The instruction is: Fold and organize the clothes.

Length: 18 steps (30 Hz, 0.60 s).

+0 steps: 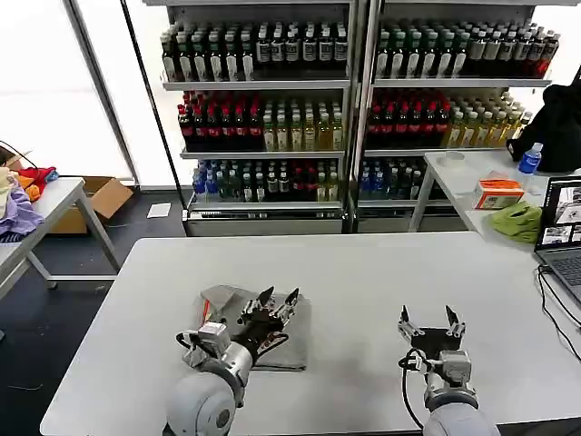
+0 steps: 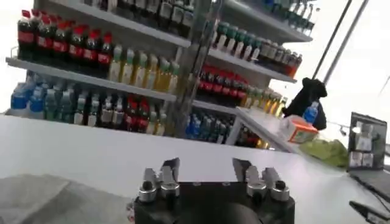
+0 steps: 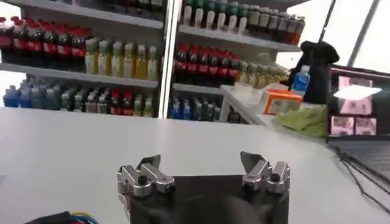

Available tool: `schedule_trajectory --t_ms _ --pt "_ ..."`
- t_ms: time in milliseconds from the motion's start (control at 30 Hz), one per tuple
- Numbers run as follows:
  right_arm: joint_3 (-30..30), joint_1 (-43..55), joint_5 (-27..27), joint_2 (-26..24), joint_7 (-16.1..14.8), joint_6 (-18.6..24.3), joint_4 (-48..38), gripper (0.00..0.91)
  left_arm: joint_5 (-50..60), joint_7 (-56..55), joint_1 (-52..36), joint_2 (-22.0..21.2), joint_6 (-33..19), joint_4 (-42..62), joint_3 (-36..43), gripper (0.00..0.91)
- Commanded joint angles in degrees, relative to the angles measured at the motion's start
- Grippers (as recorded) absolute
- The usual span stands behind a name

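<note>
Our left tool (image 1: 280,300), released, hovers over the folded shirt (image 1: 292,350), long axis 9–3; right tool (image 1: 430,320), released, sits well apart at 3 o'clock on the counter (image 1: 363,272).

The counter (image 1: 363,272) lies bare across its whole far half and down the middle strip between the two arms, so a pincer could pass there freely. On the near left, a folded grey T-shirt (image 1: 295,350) lies flat on the surface, with the left pincer (image 1: 279,297) above it, jaws apart. The right pincer (image 1: 429,317) hovers over bare counter near the front edge, jaws apart, well apart from the shirt. At the right edge a laptop (image 1: 563,227) and its black cables (image 1: 549,300) take up the rim. Beyond the far edge stand bottle shelves (image 1: 272,109), separated from the counter by open floor.
</note>
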Motion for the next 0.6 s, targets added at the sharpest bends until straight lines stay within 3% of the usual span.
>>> schedule_trajectory --t_ms 33,100,133,233,367,600 --pt "-8.5 6.4 31.5 -4.4 2.3 -4.3 1.4 0.907 1.9 -2.0 -0.2 5.1 0.7 -1.9 -7.8 0.907" --pt "-11.2 9.7 37.2 -5.3 4.9 -4.4 0.6 0.907 1.8 -2.8 0.5 6.7 1.4 -2.8 -10.2 0.907" --pt "-13.2 12.5 42.6 -5.9 7.0 -4.5 -0.6 0.907 1.3 -3.5 1.1 8.3 1.9 -3.5 -11.6 0.907" --pt "-17.6 18.7 49.0 -7.6 9.1 -4.6 -3.7 0.907 -0.2 -4.3 4.0 9.9 2.9 -5.7 -15.4 0.907" --pt "-24.2 27.4 53.9 -10.8 8.2 -4.7 -8.8 0.907 -0.5 -4.7 8.0 10.5 3.6 -7.7 -18.2 0.907" --pt "-33.2 33.8 56.2 -13.0 8.4 -4.6 -14.3 0.907 -0.4 -5.2 13.3 10.1 4.0 -9.4 -22.0 0.907"
